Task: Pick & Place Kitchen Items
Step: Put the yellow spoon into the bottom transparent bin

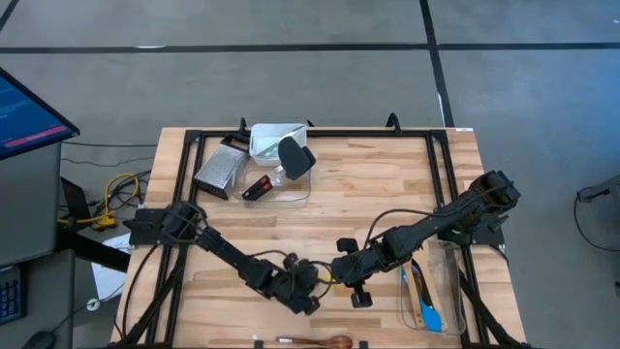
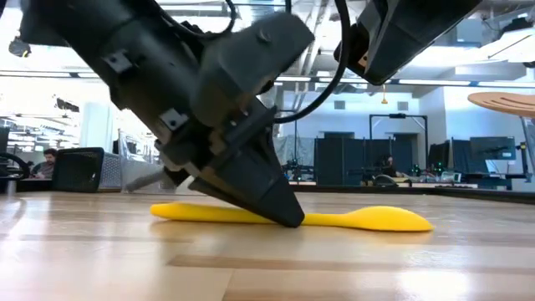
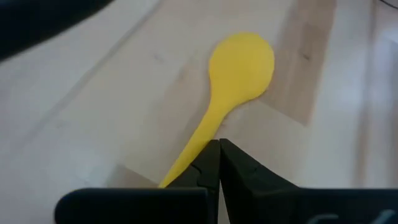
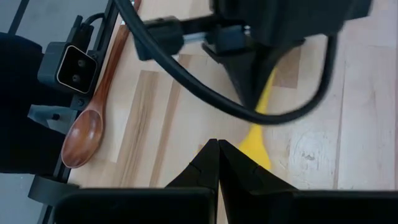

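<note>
From above, the left gripper [image 1: 308, 287] and right gripper [image 1: 341, 269] meet near the middle front of the wooden table [image 1: 387, 184]; a clear plastic tub [image 1: 441, 291] at the right edge holds a blue silicone spoon [image 1: 431, 315], and a wooden spoon [image 1: 315, 340] lies at the front edge. At table height, the left gripper's clenched tips touch the flat-lying yellow silicone spoon [image 2: 368, 219] at its handle. The left wrist view shows the fingers pressed together — grasping nothing. The right wrist view shows the right gripper likewise clenched, empty, above the table.
</note>
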